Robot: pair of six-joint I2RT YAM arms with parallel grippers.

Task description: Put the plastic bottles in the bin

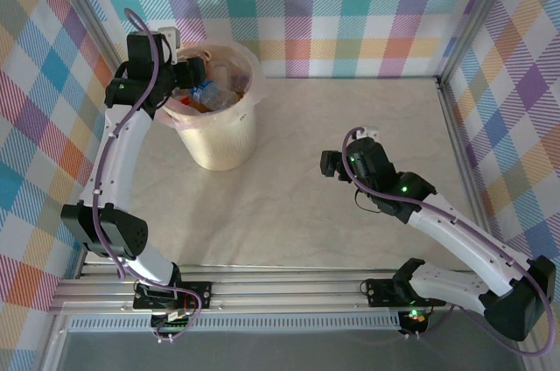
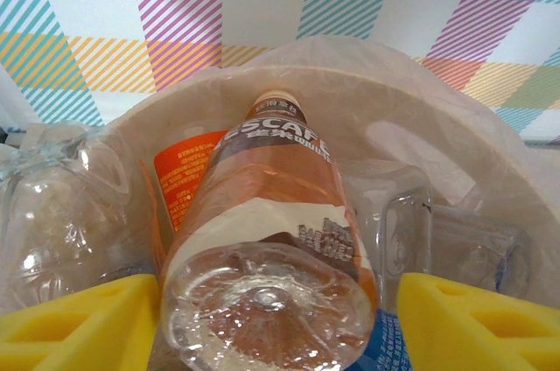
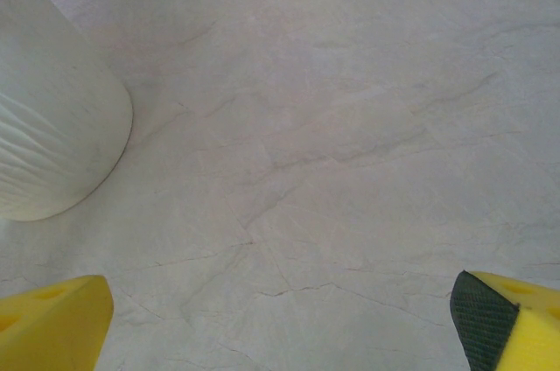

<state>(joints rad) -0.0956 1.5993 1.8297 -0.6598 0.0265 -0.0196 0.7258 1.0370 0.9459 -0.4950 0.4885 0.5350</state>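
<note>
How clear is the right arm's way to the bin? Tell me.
Likely yes. The right gripper is open over the table, and nothing stands between it and the bin. The left gripper is at the bin's mouth with a bottle between its fingers, so approach from the right.

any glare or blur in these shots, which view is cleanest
Top external: cleanest, with even soft light and a faint shadow beside the bin. Left wrist: bright glints on the clear base of the bottle, so close to the lens that it looks swollen. Right wrist: flat light on the table, no glare, the right gripper's fingers slightly soft in the corners.
</note>
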